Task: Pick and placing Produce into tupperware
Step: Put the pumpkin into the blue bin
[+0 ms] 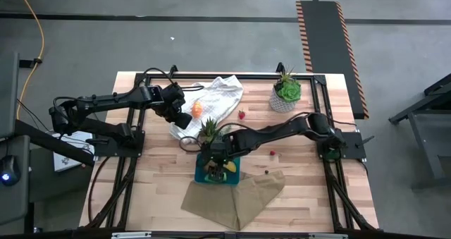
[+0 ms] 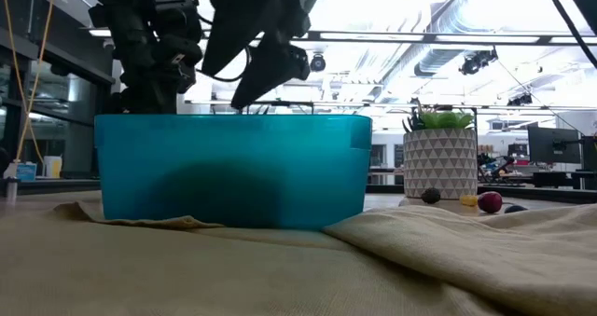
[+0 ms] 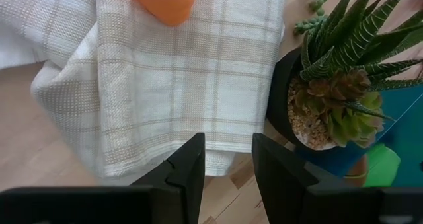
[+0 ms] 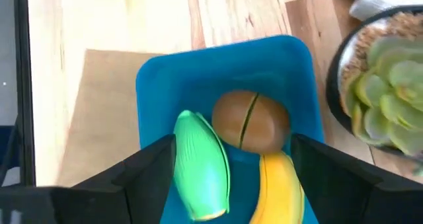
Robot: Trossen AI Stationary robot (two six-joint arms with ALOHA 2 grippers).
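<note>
The teal tupperware (image 1: pixel 217 171) stands on the tan cloth (image 1: pixel 236 197) near the table's front. It holds a green pepper (image 4: pixel 201 164), a brown kiwi (image 4: pixel 250 120) and a yellow banana (image 4: pixel 281 187). My right gripper (image 4: pixel 231 178) is open just above the tupperware, with nothing between its fingers; it also shows in the high view (image 1: pixel 215 154). My left gripper (image 3: pixel 228 164) is open and empty over the white towel (image 3: pixel 178 85), a little short of the orange piece (image 3: pixel 162 2) that lies on the towel. A red berry (image 1: pixel 242 114), another red berry (image 1: pixel 273 153) and a dark berry (image 1: pixel 266 172) lie on the bare table.
A spiky plant in a dark pot (image 3: pixel 337 85) stands right behind the tupperware, next to the towel's edge. A white patterned pot with a green plant (image 1: pixel 285 94) stands at the far right. In the low view the tupperware's front wall (image 2: pixel 233 167) hides what is in it.
</note>
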